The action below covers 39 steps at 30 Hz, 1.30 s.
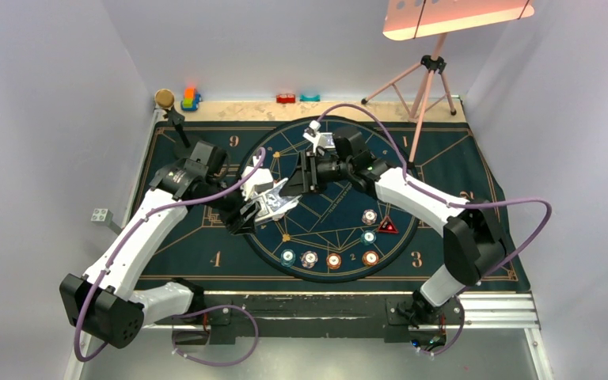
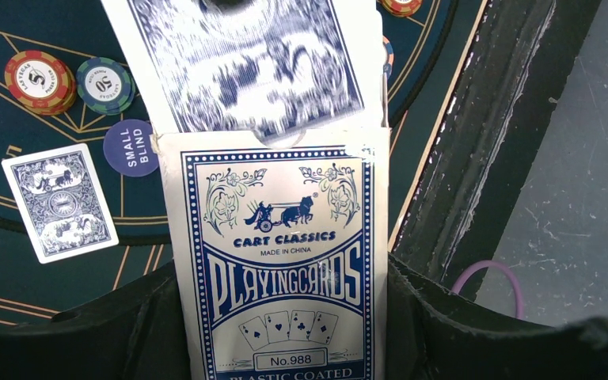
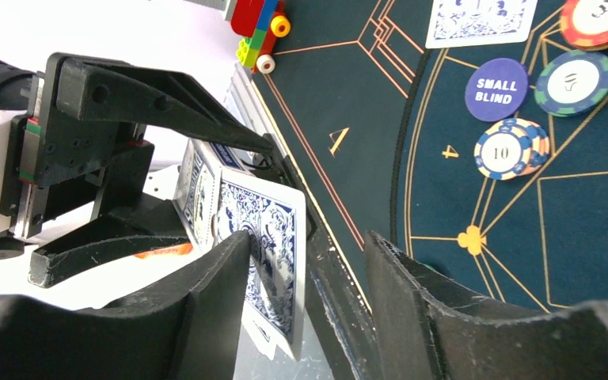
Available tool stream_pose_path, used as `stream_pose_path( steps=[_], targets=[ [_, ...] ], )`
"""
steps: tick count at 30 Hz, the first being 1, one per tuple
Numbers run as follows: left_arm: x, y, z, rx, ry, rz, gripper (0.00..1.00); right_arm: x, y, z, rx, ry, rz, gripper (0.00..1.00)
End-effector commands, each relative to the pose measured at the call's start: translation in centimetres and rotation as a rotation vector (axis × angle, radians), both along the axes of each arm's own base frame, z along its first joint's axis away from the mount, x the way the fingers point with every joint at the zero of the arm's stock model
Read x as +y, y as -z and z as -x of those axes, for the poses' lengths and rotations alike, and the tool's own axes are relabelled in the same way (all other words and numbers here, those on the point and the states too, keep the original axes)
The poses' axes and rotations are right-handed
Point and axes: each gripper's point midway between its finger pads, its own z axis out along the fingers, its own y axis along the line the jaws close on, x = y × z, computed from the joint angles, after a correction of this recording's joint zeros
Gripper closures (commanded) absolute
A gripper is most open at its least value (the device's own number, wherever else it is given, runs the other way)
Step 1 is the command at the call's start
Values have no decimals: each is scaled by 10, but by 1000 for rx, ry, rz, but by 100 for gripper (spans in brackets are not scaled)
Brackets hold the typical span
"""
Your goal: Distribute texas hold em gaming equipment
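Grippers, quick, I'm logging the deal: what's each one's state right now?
Left gripper: closed, holding the card box.
Right gripper: open, one fingertip pressed on a card sticking from the box.

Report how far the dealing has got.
Done: chips and a red triangle token lie on the mat, plus the small blind disc with one face-down card near it. In hand: the left gripper holds the card box; the right gripper, jaws open, presses one fingertip on a protruding card. Left: drawing that card, probably dealing more.

Glossy paperboard card box (image 2: 281, 269), matt cloth mat (image 2: 47, 293), smooth plastic chips (image 2: 39, 79), brushed metal rail (image 1: 483, 309).
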Motion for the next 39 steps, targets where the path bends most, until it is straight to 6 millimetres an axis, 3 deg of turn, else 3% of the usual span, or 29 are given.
stream_pose_path(
  steps=[1,8,16,30,39],
  targets=[
    [-8,-24,-5,-58,1,67,87,-15,-12,-10,-54,39,3,46],
    [-8,-26,-6,-61,4,68,87,-25,-11,-14,-57,58,14,55],
    [-9,-25,-6,-55,6,72,87,-43,-23,-23,-94,101,21,57],
    [-9,-22,-5,-47,9,71,88,-51,-43,-27,-198,142,64,60],
    [-10,-20,-5,-48,9,73,88,-54,-76,-22,-300,148,78,60]
  ],
)
